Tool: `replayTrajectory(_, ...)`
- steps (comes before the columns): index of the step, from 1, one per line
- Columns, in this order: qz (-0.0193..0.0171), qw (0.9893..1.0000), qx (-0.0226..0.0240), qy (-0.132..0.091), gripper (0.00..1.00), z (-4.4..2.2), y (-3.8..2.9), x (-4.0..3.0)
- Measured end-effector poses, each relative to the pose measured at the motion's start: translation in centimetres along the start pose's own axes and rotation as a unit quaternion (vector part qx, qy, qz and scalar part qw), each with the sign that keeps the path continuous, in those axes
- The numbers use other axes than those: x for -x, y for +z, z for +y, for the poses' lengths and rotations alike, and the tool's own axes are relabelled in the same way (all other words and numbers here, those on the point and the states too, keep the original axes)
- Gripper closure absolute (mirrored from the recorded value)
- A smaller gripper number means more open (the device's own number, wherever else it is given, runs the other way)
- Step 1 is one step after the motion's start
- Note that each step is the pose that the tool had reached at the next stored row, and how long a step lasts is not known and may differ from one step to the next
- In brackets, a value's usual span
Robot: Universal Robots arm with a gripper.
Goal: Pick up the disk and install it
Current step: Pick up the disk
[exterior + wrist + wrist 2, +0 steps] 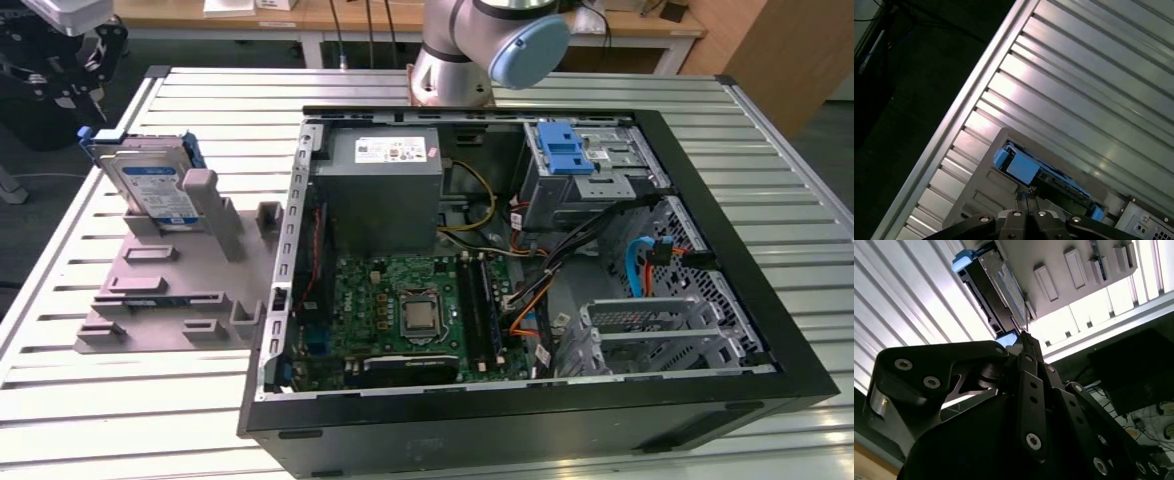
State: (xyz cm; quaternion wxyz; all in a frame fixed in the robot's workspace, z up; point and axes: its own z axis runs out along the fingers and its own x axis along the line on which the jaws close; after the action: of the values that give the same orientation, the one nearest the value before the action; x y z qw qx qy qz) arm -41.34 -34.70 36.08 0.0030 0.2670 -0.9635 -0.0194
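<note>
The end effector (1026,197), tips together, hangs over the blue-framed disk (1021,167), which sits in a grey stand (981,195) on the ribbed tabletop (1079,75).

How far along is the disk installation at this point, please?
Nothing looks done yet: the disk stands in the grey stand, outside the computer case. The gripper, shut and empty, hangs near it. Pickup and installation both remain.

Silver disk (142,182) — edges seemingly blue

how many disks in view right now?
1 disk, upright in the grey stand, at the exterior view's left of the open case; its drive bay may hide others.
</note>
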Motion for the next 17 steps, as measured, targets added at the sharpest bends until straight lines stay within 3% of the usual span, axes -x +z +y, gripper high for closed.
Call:
replayTrajectory(4,0.0014,0.9993,0.0002,-0.036,0.89,0.0,0.03,0.0)
replayTrajectory(8,0.0029,0.9974,0.0004,-0.072,0.89,-0.01,0.05,0.0)
replayTrajectory(17,0.0041,0.9947,0.0004,-0.102,0.89,-0.01,0.05,0.0)
